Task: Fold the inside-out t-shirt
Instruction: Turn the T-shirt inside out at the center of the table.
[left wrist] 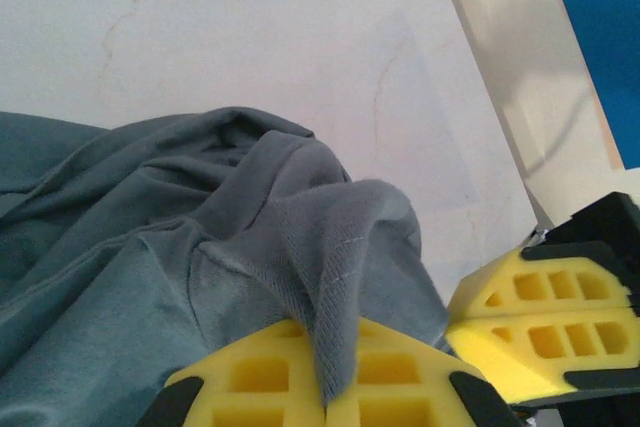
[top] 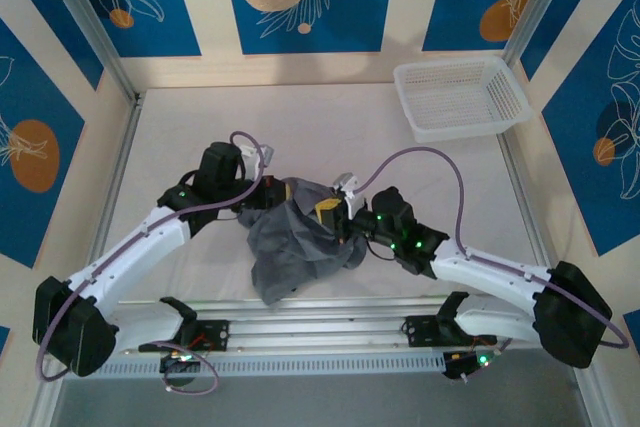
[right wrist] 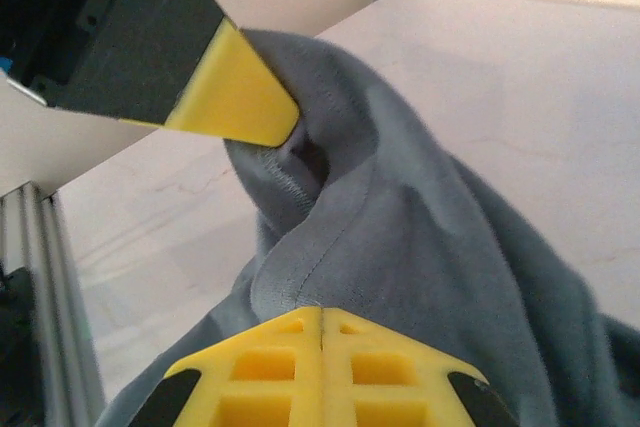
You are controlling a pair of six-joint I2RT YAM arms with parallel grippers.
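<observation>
Plain dark grey t-shirt of soft thin cloth point(top: 295, 252): crumpled heap, 6 o'clock of white table point(top: 330, 137). Left gripper point(left wrist: 328, 392), right gripper point(right wrist: 322, 337): both pinched on stitched edge, side by side. We judge nothing folded yet; spreading, every fold left.

— What sits at the far right?
— A white rectangular plastic mesh basket point(top: 462, 97), resting on the pale tabletop point(top: 330, 127).
— And around the table?
— Cream walls carrying blue panels point(top: 350, 7) with orange discs and white leaf outlines. Silver metal posts point(top: 88, 22) rise at the far corners. A ribbed aluminium rail point(top: 320, 332) runs along the near edge.
</observation>
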